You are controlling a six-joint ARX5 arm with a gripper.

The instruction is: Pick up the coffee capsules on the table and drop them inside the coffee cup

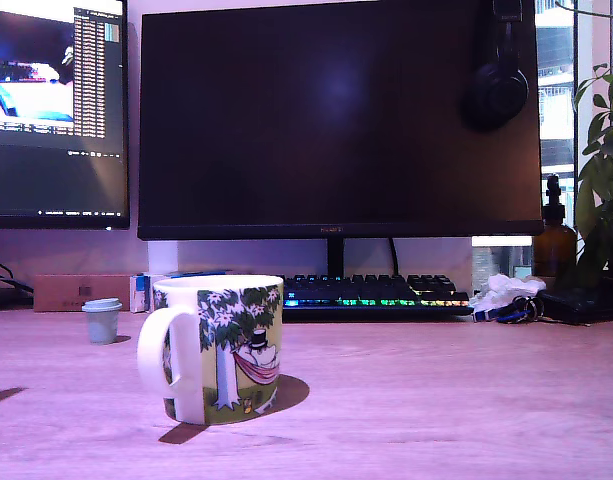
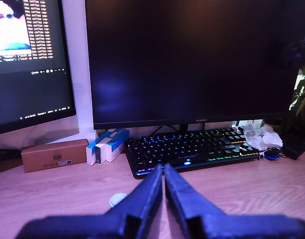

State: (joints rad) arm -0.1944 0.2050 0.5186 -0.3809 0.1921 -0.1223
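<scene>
The coffee cup (image 1: pixel 218 350), a white mug printed with a green tree and a top-hatted figure, stands on the wooden desk in the exterior view with its handle to the left. One pale grey-teal coffee capsule (image 1: pixel 102 320) sits upright to the cup's left in that view, well apart from it. The arm does not appear in the exterior view. In the wrist view my gripper (image 2: pixel 163 170) is shut, its dark fingers (image 2: pixel 147 191) pressed together with nothing between them. A small pale round top, likely that capsule (image 2: pixel 117 199), lies just beside the fingers. The cup is out of the wrist view.
Behind the cup are an RGB-lit keyboard (image 1: pixel 376 295), a large dark monitor (image 1: pixel 336 120), a second screen (image 1: pixel 51 110), a cardboard box (image 1: pixel 81 292) and a blue-and-white box (image 2: pixel 107 145). Crumpled paper, keys (image 1: pixel 511 305), a brown bottle and a plant crowd the exterior view's right.
</scene>
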